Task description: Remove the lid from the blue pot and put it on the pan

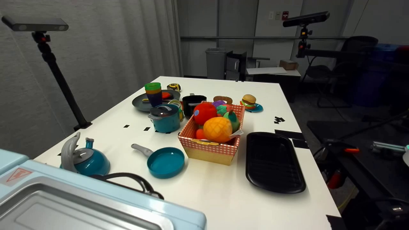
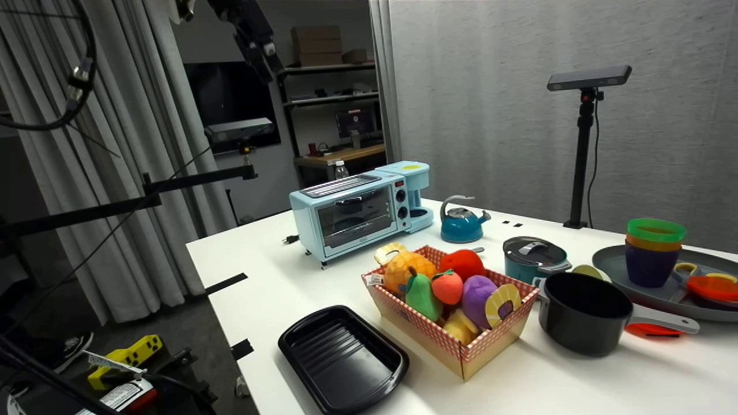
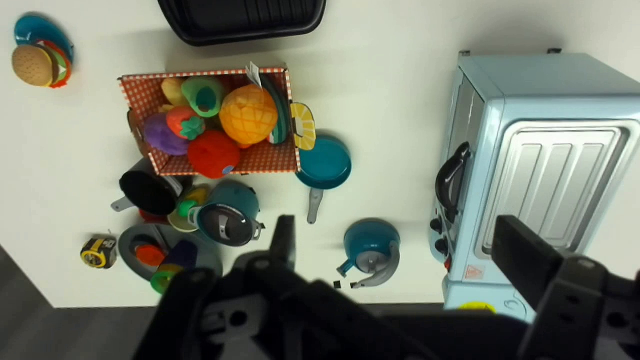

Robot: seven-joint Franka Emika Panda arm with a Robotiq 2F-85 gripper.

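White and broad, the bench (image 1: 236,191) comes first, and toward one end of it we pick out the pale blue toaster oven (image 2: 360,216). Next up, the red-checked basket (image 1: 207,155), heaped with toy fruit (image 3: 250,115), and just beside it the black oblong tray (image 1: 274,163); farther from the oven we spot the grey platter (image 2: 612,266) bearing stacked cups (image 2: 651,259). Up to the gripper (image 3: 397,225) now, close to us in the wrist view: its fingers (image 3: 284,240) are spread well apart, raised above the bench. On we go to the teal kettle (image 2: 461,229), near the oven, and the black saucepan (image 2: 582,325), just beside the basket. Here's the blue pot (image 1: 166,124), squat and upright, grey handles at its sides. Over to the pan (image 1: 166,162): it sits level near a corner of the basket, long grey handle pointing away, and whether the two touch we cannot tell. And smallest of the lot, we have the lid (image 2: 536,253), round and dark, sitting on the blue pot in all three views.
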